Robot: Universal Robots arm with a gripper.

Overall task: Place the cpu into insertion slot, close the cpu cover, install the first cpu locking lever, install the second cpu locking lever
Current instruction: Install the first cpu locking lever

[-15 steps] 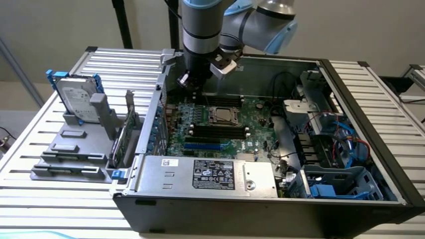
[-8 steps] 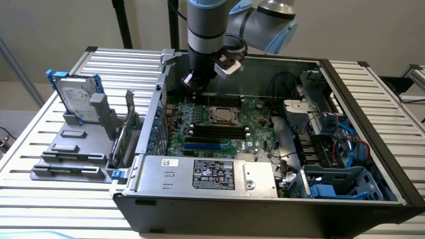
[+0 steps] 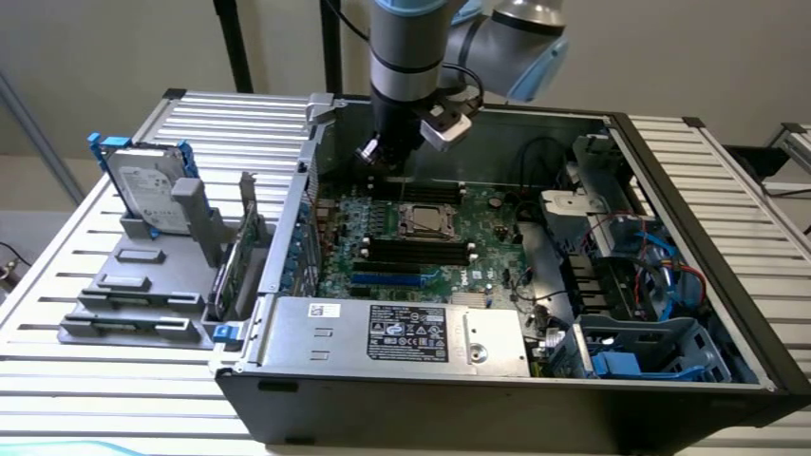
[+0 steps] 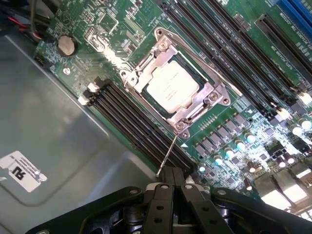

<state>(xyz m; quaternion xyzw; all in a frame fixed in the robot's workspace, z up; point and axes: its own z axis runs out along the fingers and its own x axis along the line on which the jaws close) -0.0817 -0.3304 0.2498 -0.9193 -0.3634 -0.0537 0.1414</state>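
The cpu (image 4: 171,87), a pale silvery-beige square, lies flat in the dark insertion slot (image 4: 190,63). The silvery cpu cover (image 4: 210,96) is closed flat around it. One thin wire locking lever (image 4: 168,151) juts from the socket's corner.

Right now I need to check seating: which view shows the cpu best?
The wrist view: the cpu sits close up, pale face plain inside the cpu cover. The exterior view has it as a small distant square.

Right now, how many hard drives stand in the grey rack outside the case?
1. The hard drive stands upright at the far end of the grey rack, on the exterior view's left. None seems hidden.
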